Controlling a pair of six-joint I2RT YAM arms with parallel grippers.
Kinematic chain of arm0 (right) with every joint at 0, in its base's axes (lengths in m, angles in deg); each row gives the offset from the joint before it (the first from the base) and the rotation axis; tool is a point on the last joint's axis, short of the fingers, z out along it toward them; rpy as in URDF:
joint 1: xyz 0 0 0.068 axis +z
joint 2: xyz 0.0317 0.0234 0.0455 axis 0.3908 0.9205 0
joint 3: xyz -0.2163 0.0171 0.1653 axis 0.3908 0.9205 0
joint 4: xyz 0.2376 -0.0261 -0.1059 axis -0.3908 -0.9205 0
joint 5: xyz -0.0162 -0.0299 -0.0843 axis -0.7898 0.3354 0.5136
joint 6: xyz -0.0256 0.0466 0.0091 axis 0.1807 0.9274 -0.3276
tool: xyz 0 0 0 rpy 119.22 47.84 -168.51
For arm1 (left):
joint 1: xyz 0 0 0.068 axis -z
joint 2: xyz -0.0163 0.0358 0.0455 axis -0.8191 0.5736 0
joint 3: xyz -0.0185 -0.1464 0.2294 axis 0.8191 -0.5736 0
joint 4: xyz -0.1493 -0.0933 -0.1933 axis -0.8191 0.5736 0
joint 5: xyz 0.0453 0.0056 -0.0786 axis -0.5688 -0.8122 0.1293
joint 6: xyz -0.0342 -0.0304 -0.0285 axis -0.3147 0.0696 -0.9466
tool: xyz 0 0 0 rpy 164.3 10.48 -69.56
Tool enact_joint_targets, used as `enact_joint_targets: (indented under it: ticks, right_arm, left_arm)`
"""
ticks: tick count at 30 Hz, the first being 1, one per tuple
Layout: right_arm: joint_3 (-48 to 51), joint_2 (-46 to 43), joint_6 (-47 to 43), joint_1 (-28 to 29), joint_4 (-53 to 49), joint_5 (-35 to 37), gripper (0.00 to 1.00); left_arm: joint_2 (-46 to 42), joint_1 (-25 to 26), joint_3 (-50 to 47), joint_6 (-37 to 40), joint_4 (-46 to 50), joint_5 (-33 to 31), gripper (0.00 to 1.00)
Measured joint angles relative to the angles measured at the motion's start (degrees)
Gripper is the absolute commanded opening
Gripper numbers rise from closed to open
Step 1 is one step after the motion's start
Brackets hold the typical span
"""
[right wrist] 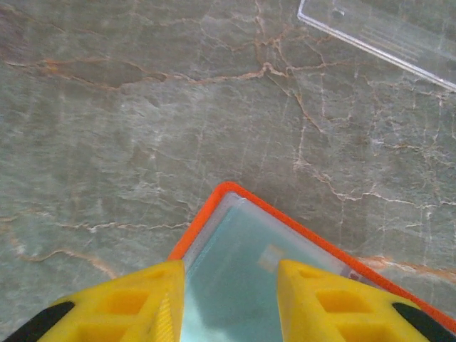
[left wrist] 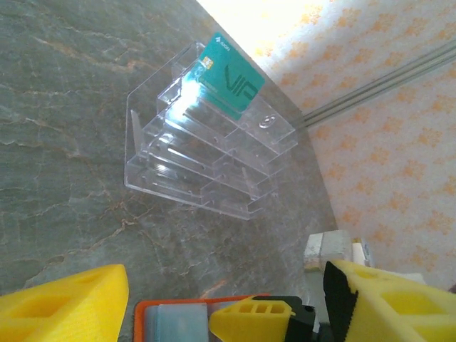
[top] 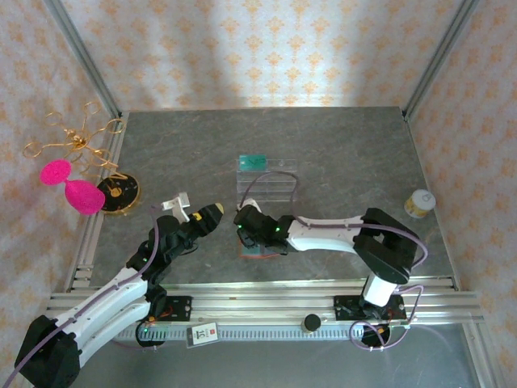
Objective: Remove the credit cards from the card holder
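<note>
The orange-red card holder (top: 260, 252) lies flat on the grey table, just in front of the arms. My right gripper (top: 245, 233) hovers directly over it, open. In the right wrist view its yellow fingers (right wrist: 121, 306) stand either side of a teal-green card (right wrist: 242, 278) under the holder's pale inner panel, inside the orange rim (right wrist: 214, 206). My left gripper (top: 198, 212) is open just left of the holder with nothing between its fingers. From the left wrist, the holder (left wrist: 167, 317) shows at the bottom edge. Another teal-green card (left wrist: 231, 82) stands in the clear rack's (left wrist: 206, 149) top slot. The dark card is hidden.
The clear acrylic rack (top: 266, 184) stands mid-table behind the holder. A gold wire stand with pink pieces (top: 69, 166) and a dark round disc (top: 119, 192) are at the left edge. A small pale jar (top: 419, 203) sits at the right. Aluminium rails run along the near edge.
</note>
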Motion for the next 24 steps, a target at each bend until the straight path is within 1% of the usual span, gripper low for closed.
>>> enact_joint_targets:
  ticks: [3, 6, 7, 10, 13, 19, 21, 24]
  right_arm:
    - [-0.07, 1.75, 0.31, 0.11, -0.44, 1.03, 0.39]
    - [-0.11, 3.26, 0.74, 0.61, -1.27, 1.64, 0.34]
    - [-0.11, 3.72, 0.98, 0.81, -1.36, 1.77, 0.30]
    - [-0.22, 4.02, 1.99, 1.11, -1.03, 2.45, 0.12]
    - [0.44, 3.91, 3.34, 1.09, -0.26, 3.13, 0.00]
    - [6.10, 0.20, 5.95, 1.09, 6.05, 2.62, 0.00]
    - [8.24, -1.33, 6.93, 1.09, 8.55, 2.12, 0.00]
    - [11.23, -3.96, 8.37, 1.09, 11.87, 1.25, 0.00]
  left_arm:
    - [0.00, 0.00, 0.00, 0.24, 1.09, -0.07, 0.68]
    - [0.00, 0.00, 0.00, 0.59, 1.62, -0.07, 0.66]
    - [0.00, 0.00, 0.00, 0.66, 1.66, -0.04, 0.64]
    - [0.04, 0.00, 0.00, 1.05, 1.66, 0.17, 0.59]
    - [1.07, 0.00, -0.02, 1.42, 1.64, 0.79, 0.49]
    - [6.60, 0.31, -1.11, 0.87, -0.33, 3.45, 0.31]
    - [8.83, 1.49, -1.31, 0.63, -1.03, 3.65, 0.27]
    - [12.28, 4.72, -1.31, 0.52, -2.97, 3.63, 0.18]
